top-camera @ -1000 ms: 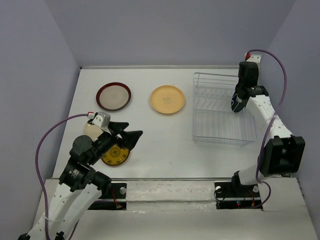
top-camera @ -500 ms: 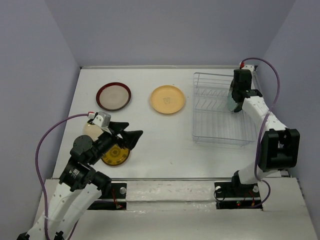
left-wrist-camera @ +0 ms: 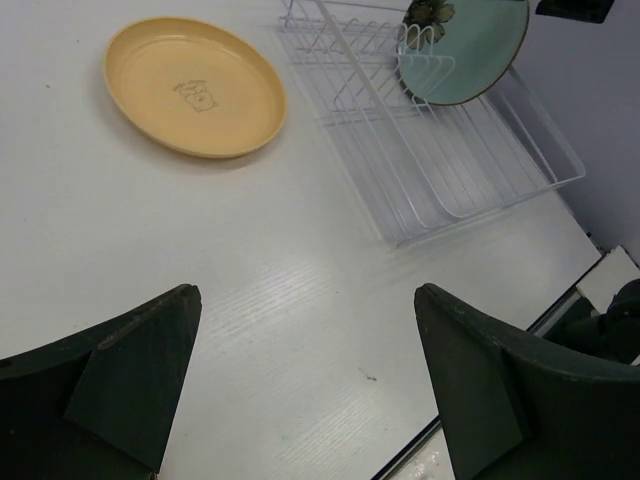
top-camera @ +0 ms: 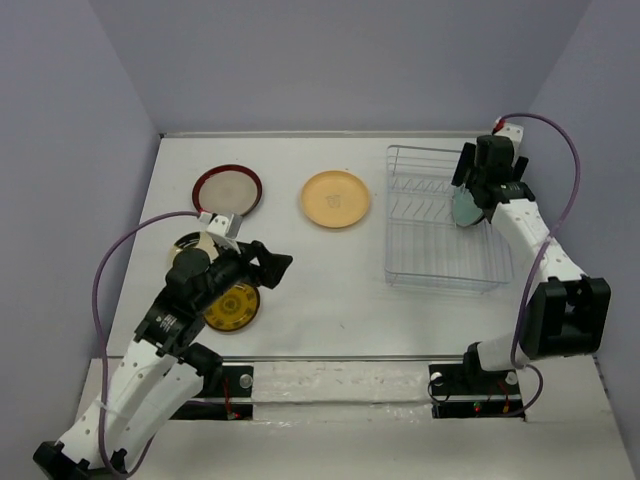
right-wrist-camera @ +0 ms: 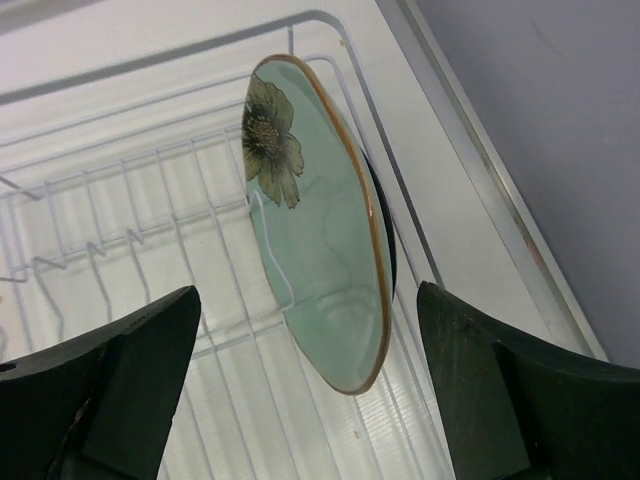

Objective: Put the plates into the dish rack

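The pale teal plate (right-wrist-camera: 320,250) with a dark flower stands on edge among the dividers of the white wire dish rack (top-camera: 430,250), at its right side. My right gripper (right-wrist-camera: 307,292) is open and straddles the plate's lower edge, and neither finger touches it. From above, the teal plate (top-camera: 466,207) shows just below that gripper (top-camera: 469,188). The peach-orange plate (top-camera: 335,198), the red-rimmed beige plate (top-camera: 227,190), the amber-yellow plate (top-camera: 232,306) and the partly hidden black-and-cream plate (top-camera: 186,244) lie flat on the table. My left gripper (top-camera: 262,267) hovers open and empty.
The left wrist view looks across the table at the peach-orange plate (left-wrist-camera: 195,87), the dish rack (left-wrist-camera: 450,190) and the teal plate (left-wrist-camera: 470,50). The table's near edge (left-wrist-camera: 470,425) runs close below the left gripper (left-wrist-camera: 305,295). Purple walls enclose the table.
My right gripper has opened and let go of the teal plate, which now stands in the rack. The left arm has shifted only slightly.
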